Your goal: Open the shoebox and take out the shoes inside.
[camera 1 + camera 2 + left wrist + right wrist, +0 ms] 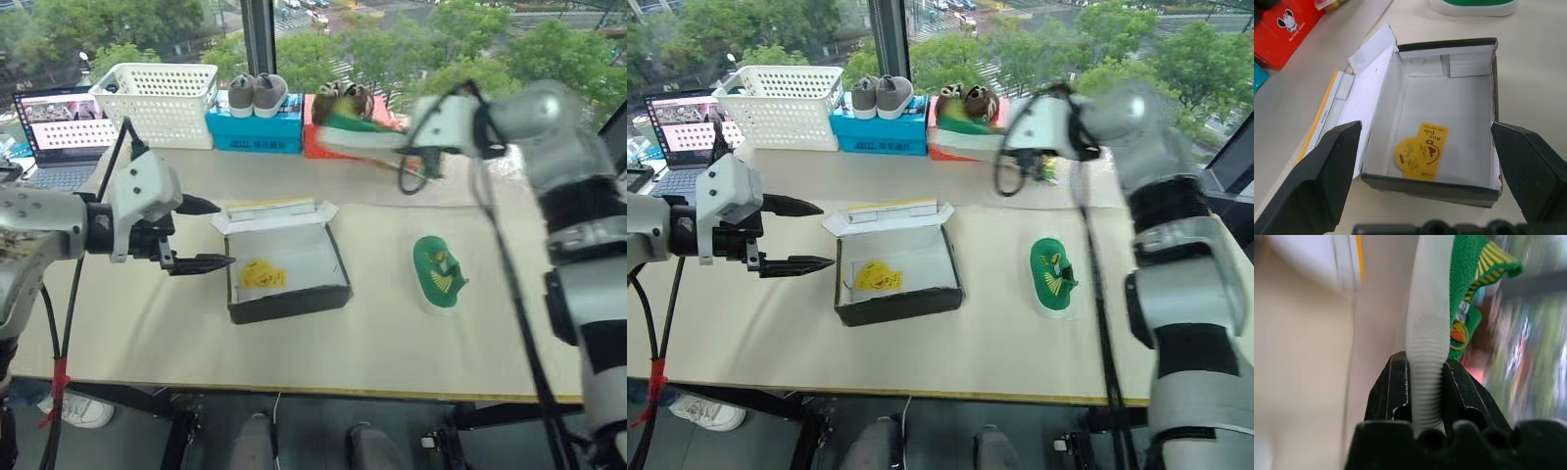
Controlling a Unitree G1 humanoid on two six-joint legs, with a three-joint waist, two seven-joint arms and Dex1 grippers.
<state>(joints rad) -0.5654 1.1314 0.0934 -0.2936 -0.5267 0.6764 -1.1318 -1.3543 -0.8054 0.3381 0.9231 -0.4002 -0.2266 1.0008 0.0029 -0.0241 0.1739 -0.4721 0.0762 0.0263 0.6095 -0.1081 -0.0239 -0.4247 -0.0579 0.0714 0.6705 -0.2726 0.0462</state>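
The shoebox (289,302) lies open in the middle of the table, its lid (269,208) folded back. Its white inside holds a yellow paper tag (1420,152) and no shoe. One green shoe (438,271) rests on the table to the right of the box. My right gripper (409,139) is raised over the back of the table, shut on the white sole of the other green shoe (1469,293); this arm is blurred. My left gripper (209,235) hovers just left of the box, open and holding nothing.
Along the back edge stand a laptop (59,127), a white basket (162,103), a blue box (253,132) with grey shoes on top, and a red-orange box (955,145) with brown shoes. The table's front edge (294,387) is near.
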